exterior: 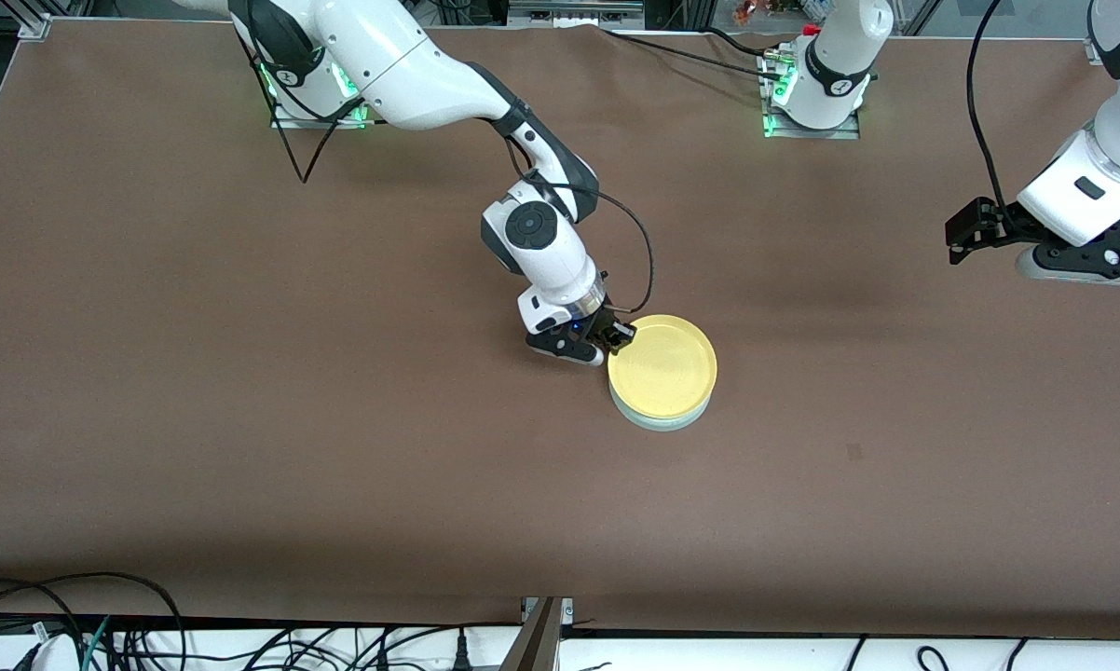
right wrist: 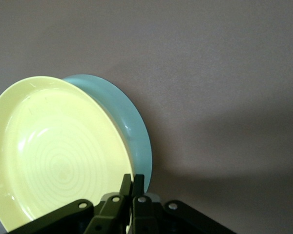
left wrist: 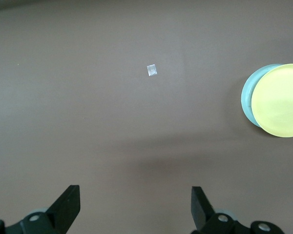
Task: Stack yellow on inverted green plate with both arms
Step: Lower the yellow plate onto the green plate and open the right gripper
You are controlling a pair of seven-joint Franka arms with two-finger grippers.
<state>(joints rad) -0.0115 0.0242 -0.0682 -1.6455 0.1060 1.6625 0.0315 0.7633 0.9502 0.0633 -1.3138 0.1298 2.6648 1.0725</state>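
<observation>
**Yellow plate on the green plate, right pincer at its rim**

Brown and matte, the table (exterior: 243,419) carries a stack of two plates near its middle. We see the yellow plate (exterior: 662,366) on top: round, shallow and glossy, with a low raised rim and faint concentric rings in its well, open side up. Under it lies the pale green plate (exterior: 658,419), smooth and mint-coloured; only a crescent of it shows on the side nearer the front camera. In the right wrist view its sloping wall flares outward toward the table, so it sits upside down.

Our right arm reaches from its base down to the stack. The right pincer (exterior: 615,340) is at the yellow plate's edge on the side toward the right arm's end of the table, its two black fingers (right wrist: 126,187) drawn tight together on that rim.

Our left arm waits raised over the left arm's end of the table, well apart from the plates. The left pincer (left wrist: 136,207) has its fingers spread wide with nothing between them. A small pale square mark (left wrist: 152,70) lies flat on the table.
</observation>
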